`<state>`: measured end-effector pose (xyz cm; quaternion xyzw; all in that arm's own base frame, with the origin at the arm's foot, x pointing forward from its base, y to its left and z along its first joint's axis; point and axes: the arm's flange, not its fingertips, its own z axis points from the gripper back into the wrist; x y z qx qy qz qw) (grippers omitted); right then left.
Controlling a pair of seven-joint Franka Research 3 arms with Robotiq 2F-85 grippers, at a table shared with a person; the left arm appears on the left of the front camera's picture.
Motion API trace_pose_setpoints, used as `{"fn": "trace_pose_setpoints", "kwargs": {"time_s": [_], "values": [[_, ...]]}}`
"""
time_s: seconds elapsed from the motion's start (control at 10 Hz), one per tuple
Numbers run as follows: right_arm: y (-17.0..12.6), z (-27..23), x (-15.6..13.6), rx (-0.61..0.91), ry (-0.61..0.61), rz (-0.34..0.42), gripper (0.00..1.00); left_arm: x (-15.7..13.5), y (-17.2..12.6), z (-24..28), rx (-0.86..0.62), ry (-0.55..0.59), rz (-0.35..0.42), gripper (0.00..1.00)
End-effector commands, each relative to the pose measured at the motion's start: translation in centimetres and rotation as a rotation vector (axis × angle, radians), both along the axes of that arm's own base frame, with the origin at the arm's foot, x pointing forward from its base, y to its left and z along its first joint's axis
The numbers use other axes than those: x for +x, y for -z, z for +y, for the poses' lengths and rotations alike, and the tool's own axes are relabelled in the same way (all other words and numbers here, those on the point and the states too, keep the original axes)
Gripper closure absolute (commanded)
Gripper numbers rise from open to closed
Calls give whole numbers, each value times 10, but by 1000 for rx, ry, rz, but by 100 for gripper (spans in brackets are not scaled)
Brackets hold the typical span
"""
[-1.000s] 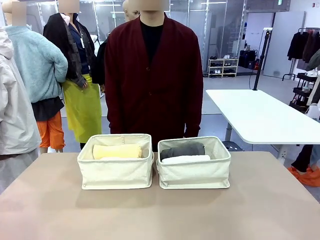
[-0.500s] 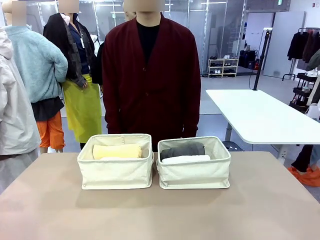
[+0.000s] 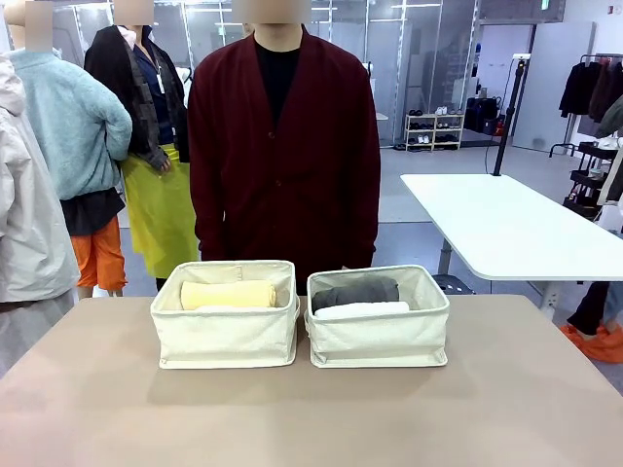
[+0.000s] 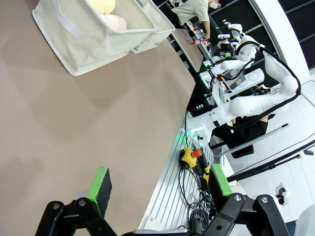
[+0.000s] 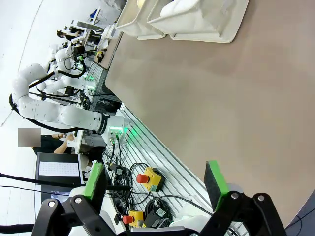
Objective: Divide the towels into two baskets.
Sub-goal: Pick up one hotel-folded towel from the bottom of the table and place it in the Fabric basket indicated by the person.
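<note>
The left gripper (image 4: 156, 189) hangs released over the near part of the table (image 3: 311, 418), green pads spread wide with nothing between them. Ahead of its fingers and well apart sits the left basket (image 3: 226, 321), and inside lies the pale yellow towel (image 3: 228, 294) with a sliver of a lighter roll just in front of it, mostly hidden by the canvas wall; in the left wrist view that basket (image 4: 86, 37) shows a yellow end and a pinkish-cream end side by side. Just beside it, nearly touching, stands the right basket (image 3: 378, 326), holding the dark grey towel (image 3: 355, 291) at the back and the white towel (image 3: 362, 310) in front. The rolls lie lengthways across each bin, likely because that is how they fit the width. The right gripper (image 5: 155, 184) is likewise slack and empty, its basket far ahead. Two rolls per bin suggests the split is finished. A person (image 3: 283, 146) stands behind the baskets, arms down
</note>
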<state>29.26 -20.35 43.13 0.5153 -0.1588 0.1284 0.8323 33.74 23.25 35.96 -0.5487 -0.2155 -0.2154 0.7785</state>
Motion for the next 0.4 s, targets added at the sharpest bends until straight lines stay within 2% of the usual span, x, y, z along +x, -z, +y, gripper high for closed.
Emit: {"fn": "trace_pose_setpoints", "kwargs": {"time_s": [0.0, 0.3], "values": [[0, 0, -3, -4, -18, -12, 0, -5, -3, 2, 11, 7, -3, 0], [0, 0, -3, -4, -18, -12, 0, -5, -3, 2, 11, 7, -3, 0]]}}
